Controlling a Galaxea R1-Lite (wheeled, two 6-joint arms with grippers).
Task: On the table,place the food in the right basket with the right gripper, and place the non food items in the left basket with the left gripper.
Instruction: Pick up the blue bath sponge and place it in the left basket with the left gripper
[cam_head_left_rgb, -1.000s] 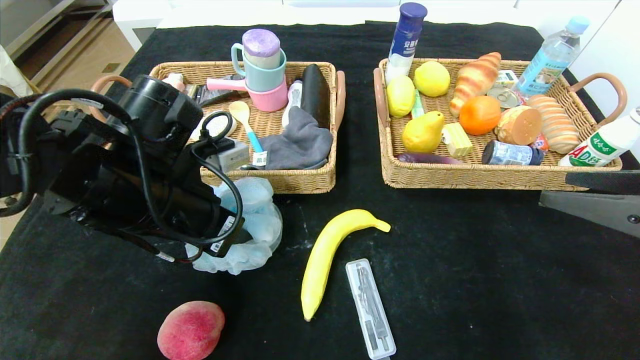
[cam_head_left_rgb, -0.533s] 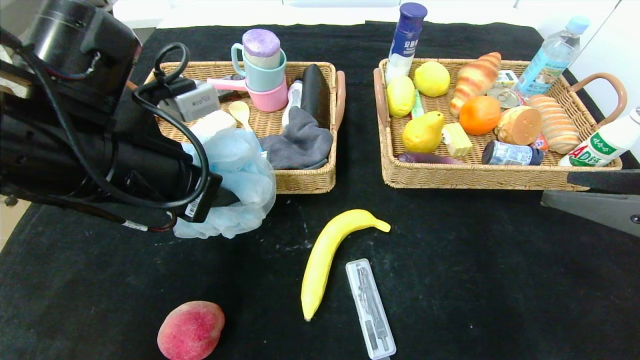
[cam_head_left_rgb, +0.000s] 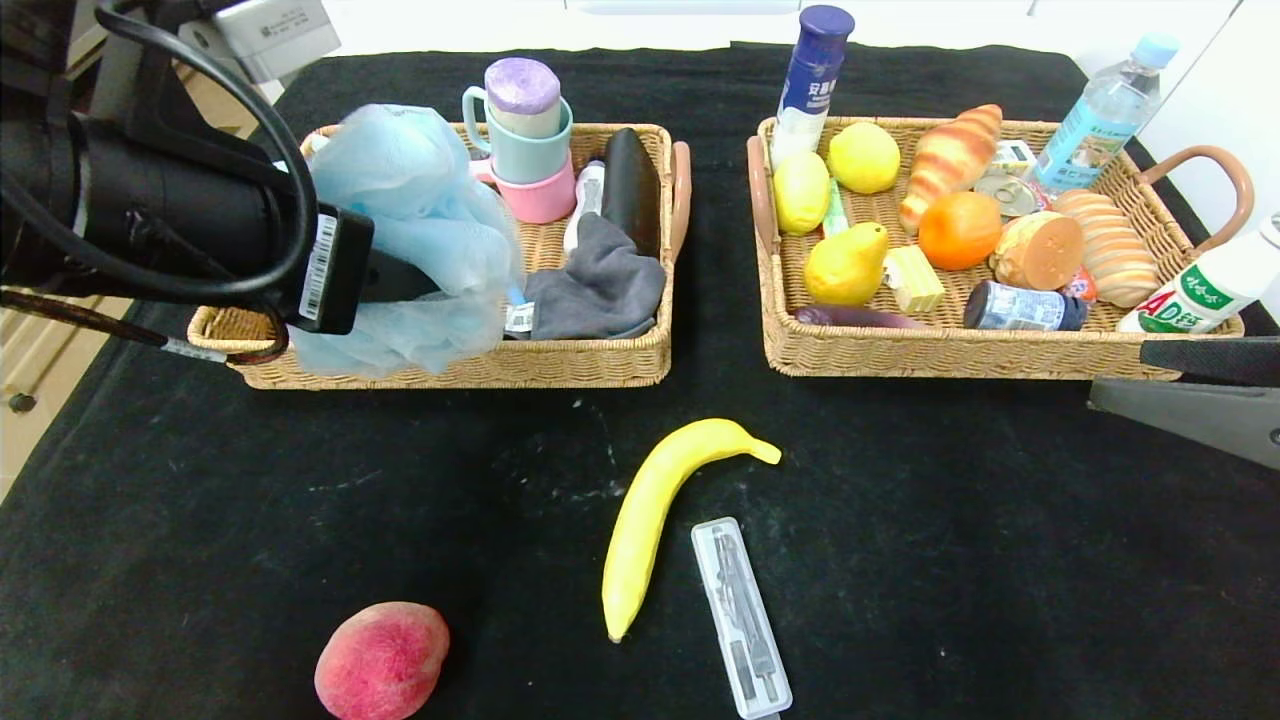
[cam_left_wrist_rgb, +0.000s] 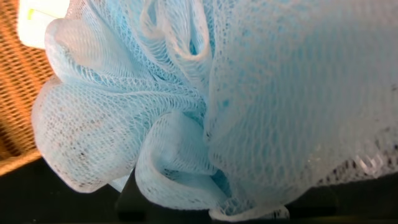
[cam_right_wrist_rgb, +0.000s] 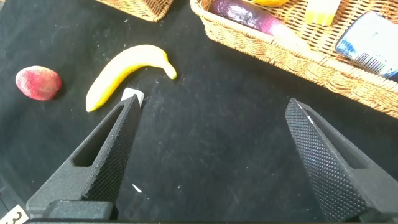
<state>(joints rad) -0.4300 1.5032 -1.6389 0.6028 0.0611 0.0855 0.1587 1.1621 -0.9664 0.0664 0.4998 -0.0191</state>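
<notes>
My left gripper (cam_head_left_rgb: 400, 283) is shut on the fluffy light-blue bath pouf (cam_head_left_rgb: 410, 200), holding it above the near-left part of the left basket (cam_head_left_rgb: 560, 365). The pouf (cam_left_wrist_rgb: 249, 93) fills the left wrist view and hides the fingertips. On the black table (cam_head_left_rgb: 900, 550) lie the banana (cam_head_left_rgb: 655, 510), the red-pink peach (cam_head_left_rgb: 382, 660) and the translucent compass case (cam_head_left_rgb: 741, 615). My right gripper (cam_head_left_rgb: 1190, 395) hovers open and empty at the right edge, in front of the right basket (cam_head_left_rgb: 950, 360). The pear (cam_head_left_rgb: 845, 265) and blue-lidded jar (cam_head_left_rgb: 1020, 307) lie in that basket.
The left basket holds stacked cups (cam_head_left_rgb: 520, 140), a grey cloth (cam_head_left_rgb: 600, 285) and a dark case. The right basket is crowded with lemons, bread, an orange and bottles (cam_head_left_rgb: 1200, 285). In the right wrist view, banana (cam_right_wrist_rgb: 124, 71), peach (cam_right_wrist_rgb: 38, 83) and case end (cam_right_wrist_rgb: 132, 96) lie ahead.
My left arm has lifted the pouf off the table and carried it back over the left basket. The right arm has stayed still.
</notes>
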